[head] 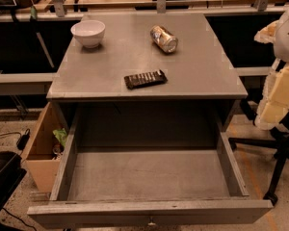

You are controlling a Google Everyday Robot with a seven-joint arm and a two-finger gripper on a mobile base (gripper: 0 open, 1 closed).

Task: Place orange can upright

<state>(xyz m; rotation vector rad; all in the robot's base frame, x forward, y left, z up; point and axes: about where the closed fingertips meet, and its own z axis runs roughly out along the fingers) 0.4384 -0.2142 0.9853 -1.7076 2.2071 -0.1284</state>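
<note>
The orange can lies on its side on the far right part of the grey tabletop, with a silver end facing the front right. My gripper hangs at the right edge of the view, beyond the table's right side, well apart from the can and higher than the tabletop. It holds nothing that I can see.
A white bowl stands at the far left of the tabletop. A dark flat packet lies near the front edge. The table's drawer is pulled open below. A cardboard box stands on the floor at left, a chair base at right.
</note>
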